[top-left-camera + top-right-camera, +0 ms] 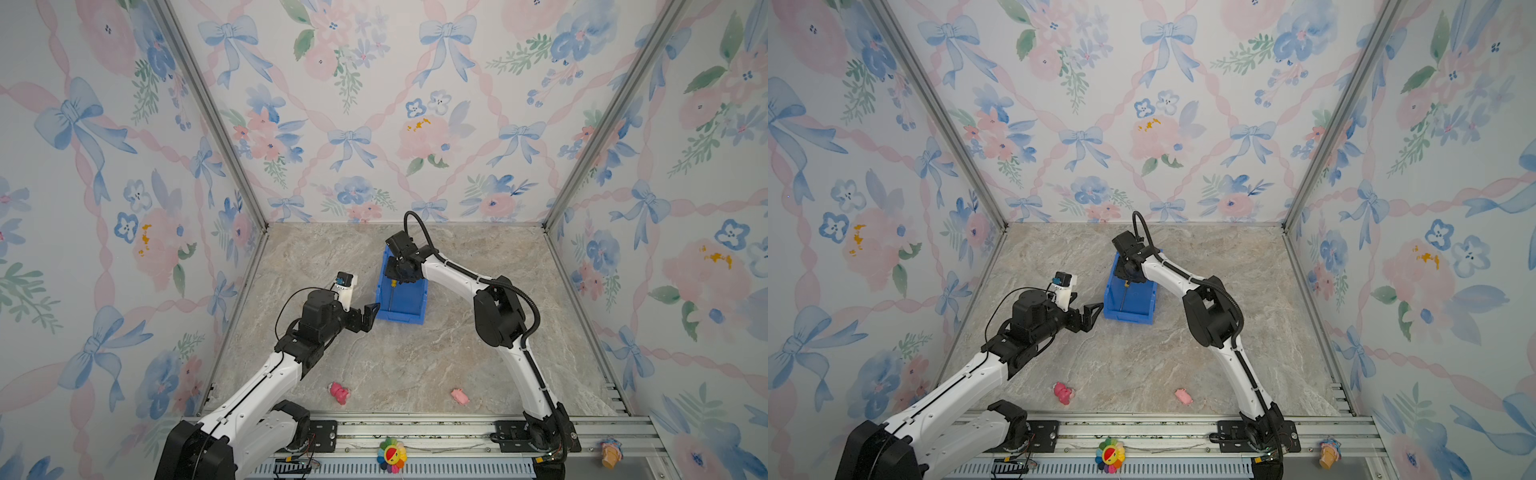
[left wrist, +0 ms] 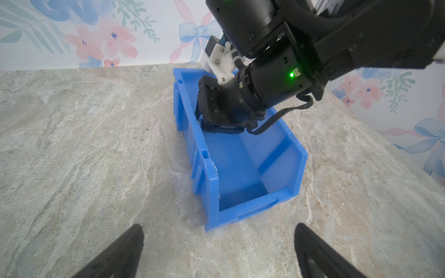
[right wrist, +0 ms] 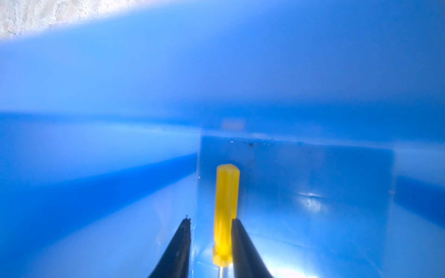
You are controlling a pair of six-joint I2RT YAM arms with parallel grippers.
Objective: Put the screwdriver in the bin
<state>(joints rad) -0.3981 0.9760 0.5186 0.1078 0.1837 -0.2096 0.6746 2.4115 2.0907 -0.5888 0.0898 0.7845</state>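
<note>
- A blue bin [image 1: 415,305] stands on a marble table [image 1: 457,353] near the middle, with its low front lip facing the robot.
- The right arm reaches across and dips its right gripper [image 3: 211,219] down inside the far end of the bin.
- The screwdriver [image 3: 226,204] is inside the bin, between the two black fingers. In a top view its yellow handle [image 1: 393,284] shows just under the gripper, and its thin shaft runs toward the front lip.
- In the right wrist view the jaws are slightly spread. One finger touches the side of the handle, while the other stands clear of it with blue showing between them.
- Whether the screwdriver rests on the bin floor cannot be told.
- The left gripper [image 2: 218,225] hovers just beside the bin's front corner, its claw spread wide and holding nothing.
- Two small pink toys [image 1: 338,392] lie on the table's near edge, well apart from the bin.
</note>
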